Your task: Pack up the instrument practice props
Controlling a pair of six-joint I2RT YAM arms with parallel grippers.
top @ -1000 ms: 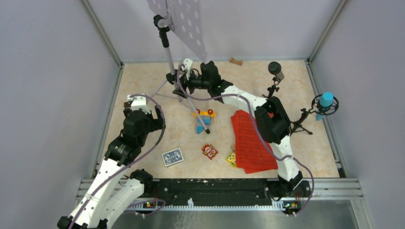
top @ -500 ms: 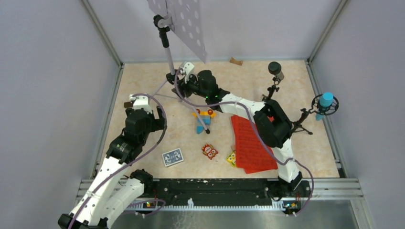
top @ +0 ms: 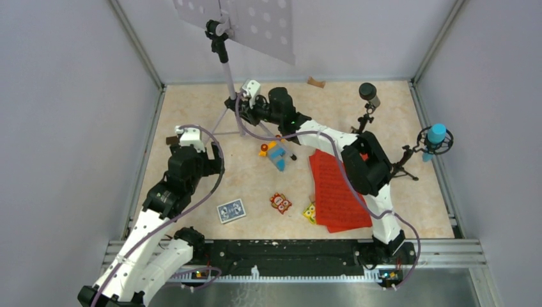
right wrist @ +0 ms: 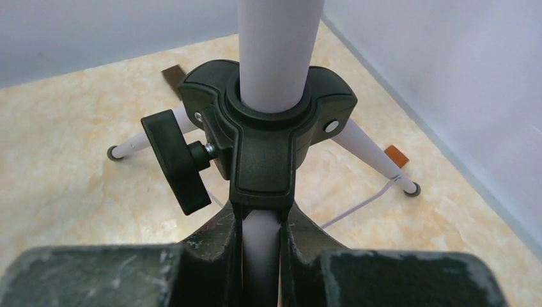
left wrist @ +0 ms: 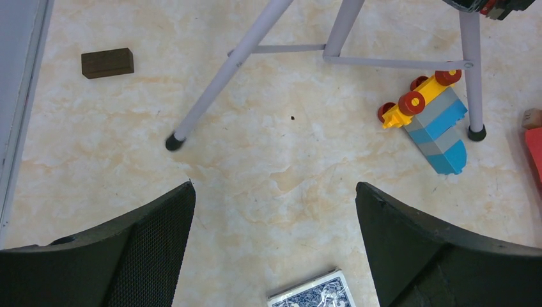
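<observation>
The grey hole-punched music stand (top: 255, 22) stands upright at the back of the floor on silver tripod legs (left wrist: 224, 70). My right gripper (top: 246, 112) is shut on the stand's silver tube (right wrist: 261, 249) just under its black hub (right wrist: 268, 128). Red music sheets (top: 335, 188) lie right of centre, partly under the right arm. A dark microphone (top: 368, 93) and a blue microphone (top: 436, 135) sit on small black tripods (top: 402, 163) at the right. My left gripper (left wrist: 275, 192) hovers open over bare floor, near the stand's left leg.
A toy block vehicle (left wrist: 431, 118) lies against one stand leg. A blue-patterned card deck (top: 231, 210) and small colourful toys (top: 280, 203) lie near the front. Brown blocks (left wrist: 107, 62) sit by the left wall and the back wall (top: 316, 82). Walls enclose three sides.
My right gripper has shut on the stand's tube. The stand has turned, its perforated desk swinging round, and a leg has nudged the toy vehicle slightly toward the back. The left arm has stayed still.
</observation>
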